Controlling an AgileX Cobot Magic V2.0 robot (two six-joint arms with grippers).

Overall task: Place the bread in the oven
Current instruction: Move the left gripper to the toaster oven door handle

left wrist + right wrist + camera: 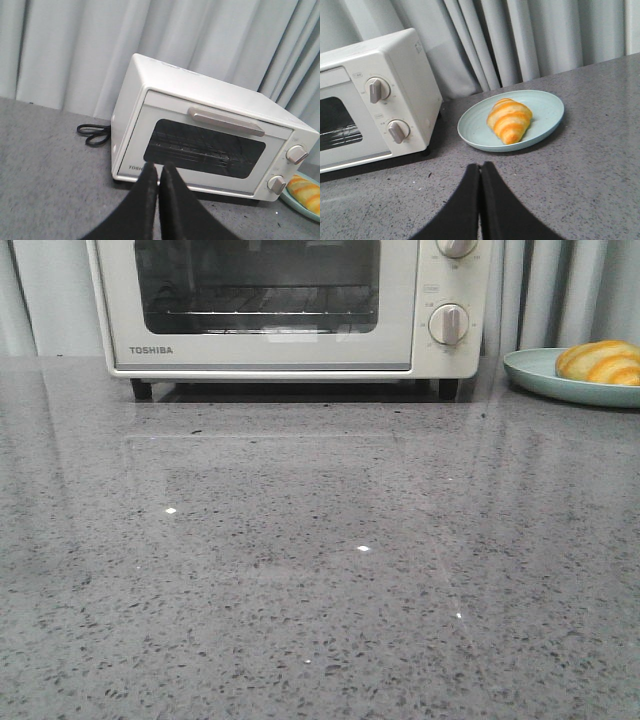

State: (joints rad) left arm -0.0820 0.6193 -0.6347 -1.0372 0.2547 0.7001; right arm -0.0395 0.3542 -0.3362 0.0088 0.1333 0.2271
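Note:
The cream-white Toshiba oven (290, 305) stands at the back of the grey counter with its glass door closed; it also shows in the left wrist view (200, 140) and in the right wrist view (370, 100). The bread (600, 362), a golden-orange striped roll, lies on a pale blue plate (535, 372) to the right of the oven, also in the right wrist view (510, 120). My left gripper (159, 167) is shut and empty, in front of the oven door. My right gripper (480, 167) is shut and empty, short of the plate (547, 107). Neither gripper shows in the front view.
A black power cord (94, 134) lies coiled on the counter left of the oven. Grey curtains (75, 45) hang behind everything. The oven has a bar handle (226, 121) and two round knobs (377, 90) on its right side.

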